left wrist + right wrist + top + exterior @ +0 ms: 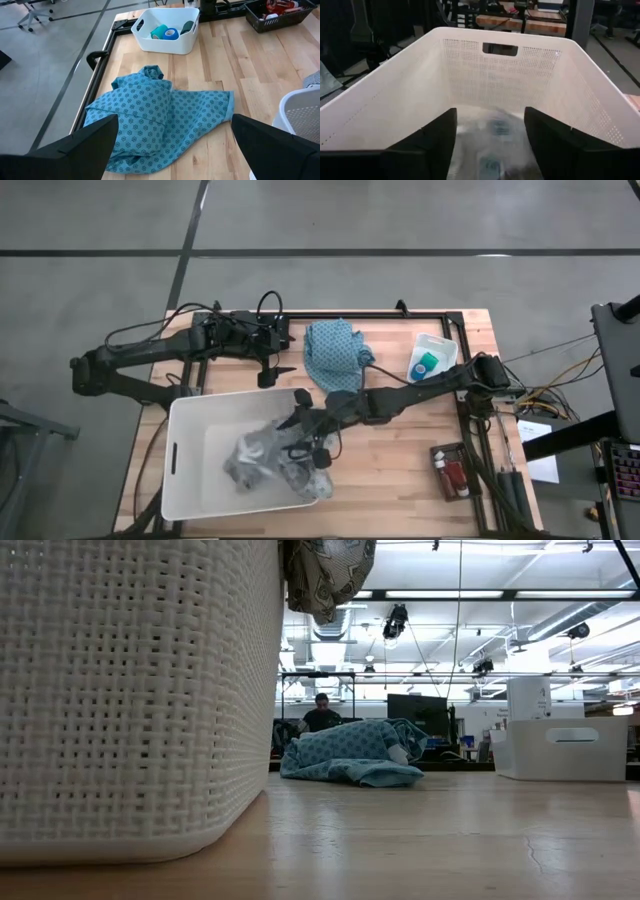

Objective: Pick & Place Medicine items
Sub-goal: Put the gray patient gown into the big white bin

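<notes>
Even, bright overhead light falls on the worktop [400,440], with soft shadows. In the low view ceiling strip lights [440,594] glare, and the near white basket [130,690] looms slightly blurred.

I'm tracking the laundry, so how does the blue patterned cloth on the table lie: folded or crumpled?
Crumpled. The blue patterned cloth lies in a loose, rumpled heap on the table.

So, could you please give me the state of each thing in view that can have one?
Left gripper: open, empty, beside the blue cloth.
Right gripper: open, over the white basket.
White basket: upright, grey patterned cloth inside.
Blue cloth: crumpled on the table.
Small white bin: upright, holding the teal roll and blue roll.
Black tray: holds red bottles.
</notes>
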`<move>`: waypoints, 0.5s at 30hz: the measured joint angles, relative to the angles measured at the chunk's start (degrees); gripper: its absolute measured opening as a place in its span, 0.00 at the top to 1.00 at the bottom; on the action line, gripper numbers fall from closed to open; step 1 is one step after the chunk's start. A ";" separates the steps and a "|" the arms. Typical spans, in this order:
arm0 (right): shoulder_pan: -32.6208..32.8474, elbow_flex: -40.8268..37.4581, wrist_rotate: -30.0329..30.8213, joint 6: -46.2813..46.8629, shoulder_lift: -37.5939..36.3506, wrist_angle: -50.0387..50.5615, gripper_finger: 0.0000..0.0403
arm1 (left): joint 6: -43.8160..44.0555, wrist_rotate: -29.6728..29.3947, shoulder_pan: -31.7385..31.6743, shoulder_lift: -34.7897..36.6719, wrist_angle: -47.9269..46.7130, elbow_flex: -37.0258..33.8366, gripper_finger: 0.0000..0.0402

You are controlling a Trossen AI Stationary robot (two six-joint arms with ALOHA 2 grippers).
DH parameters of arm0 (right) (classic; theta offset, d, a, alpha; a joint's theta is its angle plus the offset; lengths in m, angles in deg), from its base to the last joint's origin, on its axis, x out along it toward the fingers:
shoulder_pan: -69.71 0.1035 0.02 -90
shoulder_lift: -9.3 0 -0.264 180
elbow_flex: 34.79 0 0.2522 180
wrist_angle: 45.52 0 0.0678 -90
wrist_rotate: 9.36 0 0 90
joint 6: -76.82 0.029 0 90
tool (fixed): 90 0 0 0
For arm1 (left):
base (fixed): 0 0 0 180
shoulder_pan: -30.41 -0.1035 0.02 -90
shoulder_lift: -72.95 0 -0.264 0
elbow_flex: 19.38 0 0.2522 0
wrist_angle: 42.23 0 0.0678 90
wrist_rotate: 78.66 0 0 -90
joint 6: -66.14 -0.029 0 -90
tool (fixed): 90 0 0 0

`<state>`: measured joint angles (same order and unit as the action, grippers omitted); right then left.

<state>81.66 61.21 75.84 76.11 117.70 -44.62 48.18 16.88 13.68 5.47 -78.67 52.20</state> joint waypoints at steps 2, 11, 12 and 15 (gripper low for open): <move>0.00 0.00 0.00 -0.04 0.00 -0.99 0.41 | 0.00 0.00 0.01 0.00 0.00 0.00 0.02; 0.17 0.00 -0.02 -6.22 -1.51 -5.40 0.36 | 0.00 0.00 0.00 0.00 0.01 0.00 0.02; 0.29 0.00 -0.02 -6.88 -2.19 -4.73 0.36 | 0.00 0.00 0.01 0.00 0.01 0.00 0.02; 0.85 0.00 0.07 -8.42 -5.15 -0.86 0.36 | -0.01 0.00 0.02 0.00 0.00 0.00 0.02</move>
<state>82.51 61.21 75.90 67.70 112.55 -45.48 48.17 16.88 13.70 5.47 -78.66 52.20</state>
